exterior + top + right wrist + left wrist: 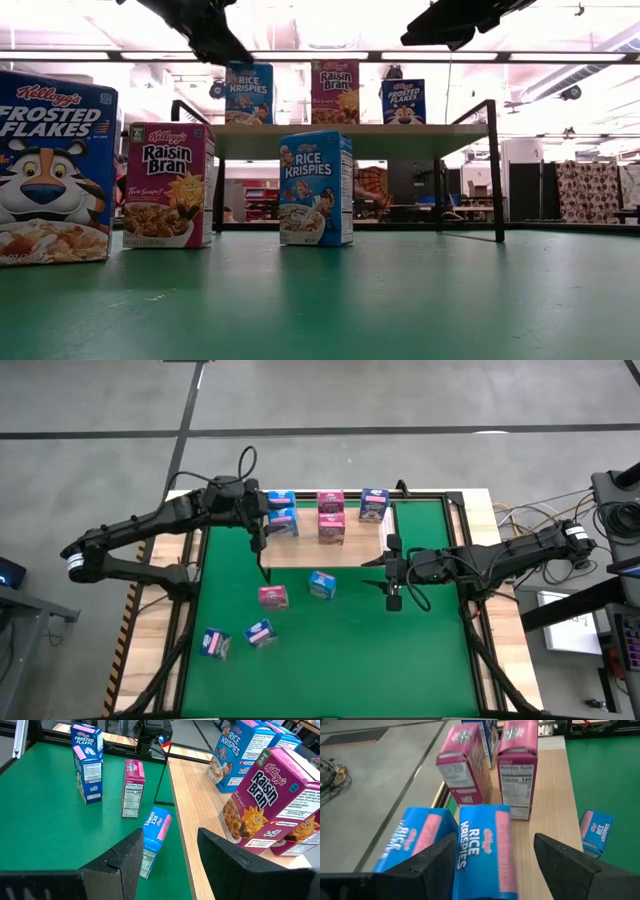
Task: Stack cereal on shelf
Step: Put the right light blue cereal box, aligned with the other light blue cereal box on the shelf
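While the left arm reaches over the shelf (355,552), its left gripper (495,862) hangs above two light blue Rice Krispies boxes (482,847) at the board's left end, fingers parted astride one, gripping nothing. Pink Raisin Bran boxes (331,515) stand alongside. The right gripper (167,857) hovers half-open, empty, off the shelf's front edge above open green mat (400,660).

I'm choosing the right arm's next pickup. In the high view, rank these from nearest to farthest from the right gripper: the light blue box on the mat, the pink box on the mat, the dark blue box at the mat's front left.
From the right gripper:
1. Light blue box, mid-mat, on its left.
2. Pink box, further left.
3. Dark blue box, front left corner area, farthest.
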Tool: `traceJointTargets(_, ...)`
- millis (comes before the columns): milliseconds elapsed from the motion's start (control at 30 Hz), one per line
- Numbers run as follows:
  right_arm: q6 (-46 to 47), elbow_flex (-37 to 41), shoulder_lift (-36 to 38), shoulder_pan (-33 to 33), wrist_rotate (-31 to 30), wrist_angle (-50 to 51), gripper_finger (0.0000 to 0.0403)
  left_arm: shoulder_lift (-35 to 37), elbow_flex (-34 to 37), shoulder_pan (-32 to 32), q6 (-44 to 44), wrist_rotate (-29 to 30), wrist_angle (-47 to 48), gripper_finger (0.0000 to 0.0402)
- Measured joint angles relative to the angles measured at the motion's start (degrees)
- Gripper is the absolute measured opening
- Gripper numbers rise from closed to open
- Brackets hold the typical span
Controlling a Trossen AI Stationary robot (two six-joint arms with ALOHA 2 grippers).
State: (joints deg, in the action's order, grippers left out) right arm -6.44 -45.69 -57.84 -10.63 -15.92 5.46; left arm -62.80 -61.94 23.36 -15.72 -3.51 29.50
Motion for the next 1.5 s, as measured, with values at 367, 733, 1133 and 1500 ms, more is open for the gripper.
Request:
traceJointTargets(367,0.0,0.0,0.0,0.0,0.0,0.0,0.0176,-0.2,-3.2,0.0,-2.0,0.1,-2.4,0.0238)
traceJointTargets(733,-0.1,0.0,0.0,0.0,-0.1,0.0,0.0176,-4.3,-3.2,0.0,-3.3,6.6,-5.5,0.0065)
traceJointTargets(1133,-0.1,0.0,0.0,0.0,-0.1,0.2,0.0176,-5.4,-3.2,0.0,-4.8,6.5,-5.3,0.0030)
traceJointTargets(1500,-0.1,0.0,0.0,0.0,-0.1,0.2,0.0176,-5.5,-3.2,0.0,-6.3,5.5,-4.9,0.0032)
